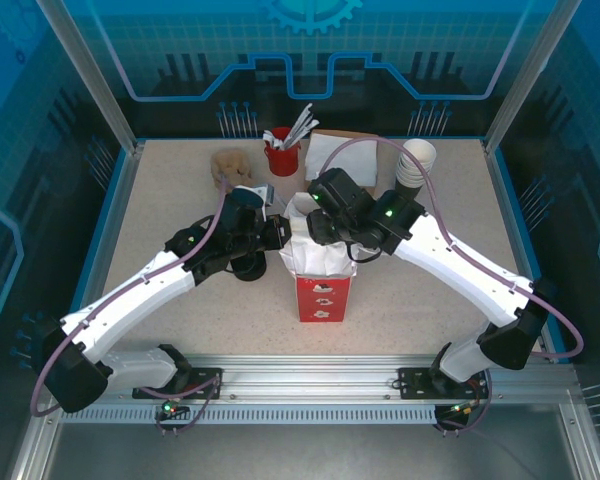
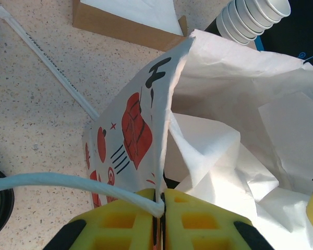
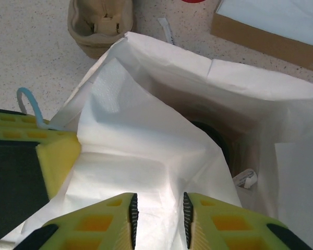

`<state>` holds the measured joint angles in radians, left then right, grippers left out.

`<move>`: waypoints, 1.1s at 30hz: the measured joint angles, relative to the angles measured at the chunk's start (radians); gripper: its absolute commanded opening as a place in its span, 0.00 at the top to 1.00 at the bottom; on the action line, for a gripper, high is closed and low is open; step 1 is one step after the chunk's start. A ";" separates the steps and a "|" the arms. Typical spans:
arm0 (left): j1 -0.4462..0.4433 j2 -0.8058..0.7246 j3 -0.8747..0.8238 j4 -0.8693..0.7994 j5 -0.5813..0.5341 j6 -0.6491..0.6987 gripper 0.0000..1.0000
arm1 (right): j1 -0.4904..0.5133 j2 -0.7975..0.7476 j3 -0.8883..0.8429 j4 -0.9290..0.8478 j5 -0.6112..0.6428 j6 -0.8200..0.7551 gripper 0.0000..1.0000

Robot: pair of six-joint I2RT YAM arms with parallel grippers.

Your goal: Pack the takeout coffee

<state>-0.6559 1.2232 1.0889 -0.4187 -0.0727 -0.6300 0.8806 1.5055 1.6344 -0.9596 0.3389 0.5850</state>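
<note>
Left gripper (image 2: 160, 208) clamps the left rim of the bag (image 2: 130, 125). Right gripper (image 3: 157, 213) hovers slightly parted, empty, over the crumpled white paper at the bag's opening.

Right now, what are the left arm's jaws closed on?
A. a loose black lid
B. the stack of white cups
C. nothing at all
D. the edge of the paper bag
D: in the left wrist view the left gripper has its jaws pressed together on the top edge of the paper bag, right beside the bag's pale blue handle cord.
</note>
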 measured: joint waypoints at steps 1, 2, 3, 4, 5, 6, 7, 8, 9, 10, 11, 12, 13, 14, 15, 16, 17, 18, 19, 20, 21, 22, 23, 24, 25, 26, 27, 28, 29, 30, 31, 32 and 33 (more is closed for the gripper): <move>0.001 0.001 0.000 0.002 0.000 0.000 0.87 | -0.003 0.000 0.000 0.001 -0.008 -0.005 0.71; 0.001 0.002 0.000 0.004 0.000 0.000 0.87 | -0.005 0.000 0.000 0.006 -0.018 -0.011 0.72; 0.001 0.002 0.000 0.006 0.002 0.000 0.87 | -0.010 0.000 -0.002 0.014 -0.030 -0.015 0.74; 0.001 0.002 0.000 0.006 0.003 0.000 0.87 | -0.013 0.000 -0.004 0.026 -0.040 -0.019 0.76; 0.001 0.002 0.000 0.006 0.003 0.000 0.87 | -0.019 0.003 -0.007 0.036 -0.055 -0.021 0.77; 0.001 0.003 0.000 0.006 0.004 0.000 0.87 | -0.025 0.009 -0.008 0.046 -0.066 -0.021 0.78; 0.001 0.003 0.000 0.006 0.004 0.000 0.87 | -0.030 0.017 -0.008 0.053 -0.072 -0.023 0.79; 0.001 0.003 0.000 0.006 0.004 0.000 0.87 | -0.036 0.029 -0.011 0.063 -0.080 -0.023 0.79; 0.001 0.003 0.000 0.006 0.004 0.000 0.87 | -0.042 0.046 -0.012 0.069 -0.088 -0.022 0.80; 0.001 0.003 0.000 0.006 0.007 0.000 0.87 | -0.046 0.061 -0.014 0.072 -0.090 -0.022 0.80; 0.001 0.003 0.000 0.006 0.007 0.000 0.87 | -0.051 0.078 -0.018 0.077 -0.095 -0.022 0.80; 0.001 0.003 0.000 0.006 0.008 0.000 0.87 | -0.055 0.095 -0.023 0.079 -0.097 -0.021 0.80; 0.001 0.003 0.000 0.006 0.008 0.000 0.87 | -0.057 0.109 -0.028 0.082 -0.098 -0.022 0.81; 0.002 0.003 0.000 0.006 0.008 0.000 0.87 | -0.061 0.124 -0.036 0.082 -0.097 -0.021 0.81; 0.003 0.003 0.000 0.006 0.008 0.000 0.87 | -0.064 0.135 -0.043 0.082 -0.097 -0.021 0.81; 0.004 0.003 0.000 0.006 0.010 0.000 0.87 | -0.066 0.142 -0.050 0.081 -0.097 -0.021 0.81; 0.005 0.003 0.000 0.006 0.010 0.000 0.87 | -0.068 0.150 -0.053 0.077 -0.097 -0.021 0.81; 0.005 0.003 0.000 0.006 0.011 0.000 0.87 | -0.070 0.156 -0.055 0.077 -0.096 -0.021 0.81; 0.005 0.003 0.000 0.006 0.011 0.000 0.87 | -0.072 0.160 -0.055 0.077 -0.093 -0.021 0.82; 0.005 0.003 0.000 0.006 0.011 0.000 0.87 | -0.072 0.163 -0.055 0.077 -0.093 -0.021 0.81; 0.005 0.003 0.000 0.006 0.011 0.000 0.87 | -0.073 0.163 -0.055 0.077 -0.093 -0.021 0.81; 0.005 0.003 0.000 0.006 0.011 0.000 0.87 | -0.073 0.163 -0.055 0.076 -0.093 -0.021 0.81; 0.005 0.003 0.000 0.006 0.011 0.000 0.87 | -0.073 0.161 -0.055 0.076 -0.093 -0.021 0.81; 0.005 0.003 0.000 0.006 0.011 0.000 0.86 | -0.073 0.161 -0.055 0.076 -0.093 -0.021 0.81; 0.005 0.003 0.000 0.006 0.011 0.000 0.85 | -0.073 0.158 -0.055 0.074 -0.093 -0.022 0.80; 0.006 0.003 0.000 0.006 0.011 0.000 0.81 | -0.073 0.155 -0.053 0.069 -0.093 -0.022 0.80; 0.006 0.003 0.000 0.006 0.011 -0.001 0.76 | -0.073 0.153 -0.048 0.061 -0.093 -0.023 0.80; 0.006 0.003 0.000 0.006 0.012 0.000 0.72 | -0.073 0.149 -0.040 0.053 -0.094 -0.026 0.79; 0.006 0.003 0.000 0.006 0.012 -0.002 0.69 | -0.073 0.143 -0.028 0.045 -0.095 -0.027 0.78; 0.006 0.003 0.000 0.006 0.012 -0.002 0.65 | -0.073 0.137 -0.014 0.038 -0.097 -0.030 0.78; 0.006 0.003 0.000 0.005 0.012 -0.002 0.62 | -0.073 0.129 0.000 0.033 -0.098 -0.033 0.77; 0.006 0.003 0.000 0.005 0.012 -0.002 0.59 | -0.074 0.119 0.016 0.029 -0.102 -0.037 0.76; 0.006 0.003 0.002 0.003 0.012 -0.003 0.58 | -0.075 0.108 0.035 0.026 -0.108 -0.041 0.76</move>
<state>-0.6498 1.2259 1.0904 -0.4156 -0.0605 -0.6331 0.8055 1.6135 1.6691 -0.9340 0.2306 0.5438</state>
